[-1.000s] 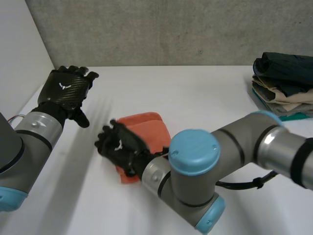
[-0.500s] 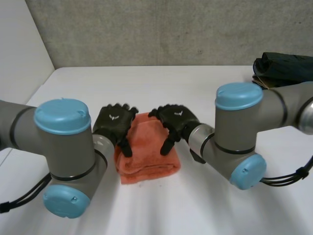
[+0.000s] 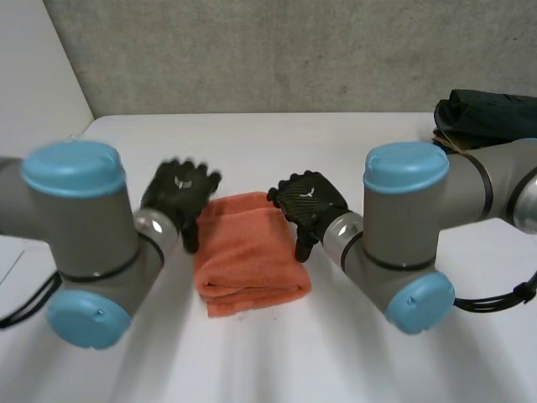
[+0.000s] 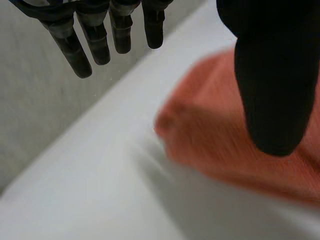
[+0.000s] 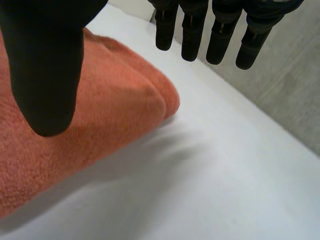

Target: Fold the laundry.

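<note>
Left robot hand (image 3: 178, 191) now outward at left edge of towel (image 3: 249, 252), table (image 3: 336, 151) beyond

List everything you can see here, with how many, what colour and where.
towel: one, orange, folded, middle of the table
stack of clothes: one, dark on top, table's far right edge
table: one, white
wall: one, grey, behind the table
left arm: one, grey with light-blue caps
right arm: one, same colours
left hand: one, black, open, at the towel's left edge
right hand: one, black, open, at the towel's right edge
</note>
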